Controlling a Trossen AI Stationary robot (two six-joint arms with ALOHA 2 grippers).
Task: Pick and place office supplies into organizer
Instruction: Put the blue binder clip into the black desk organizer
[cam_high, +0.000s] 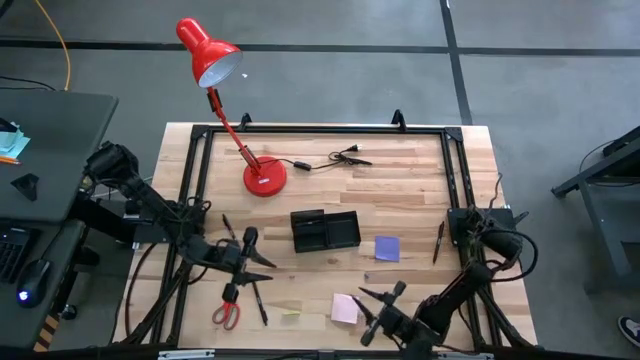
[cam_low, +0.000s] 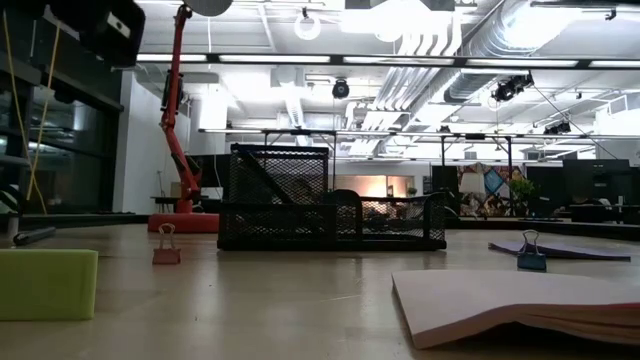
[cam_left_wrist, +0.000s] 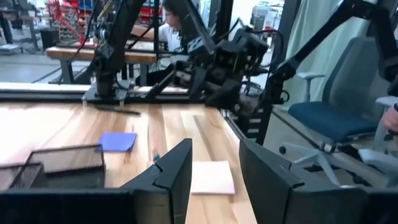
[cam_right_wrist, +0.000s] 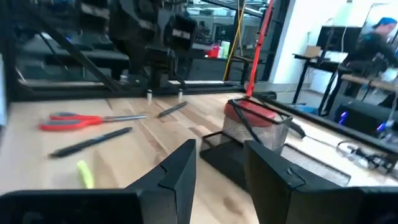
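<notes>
The black mesh organizer (cam_high: 325, 230) stands mid-table. A purple sticky pad (cam_high: 387, 248) lies flat to its right, and a pink pad (cam_high: 345, 308) lies near the front edge. Red-handled scissors (cam_high: 228, 310) lie at the front left, with black pens (cam_high: 260, 300) (cam_high: 228, 228) beside them and another pen (cam_high: 438, 240) at the right. My left gripper (cam_high: 252, 250) hovers left of the organizer, level and open, with nothing between its fingers (cam_left_wrist: 214, 180). My right gripper (cam_high: 378, 300) hangs by the pink pad, also open and empty (cam_right_wrist: 221, 174).
A red desk lamp (cam_high: 215, 55) stands on its base (cam_high: 264, 178) at the far left, with a black cable (cam_high: 330, 158) beside it. A yellow-green pad (cam_low: 45, 283) and two small binder clips (cam_low: 166, 250) (cam_low: 531, 255) lie near the front. A black frame (cam_high: 320, 130) rims the table.
</notes>
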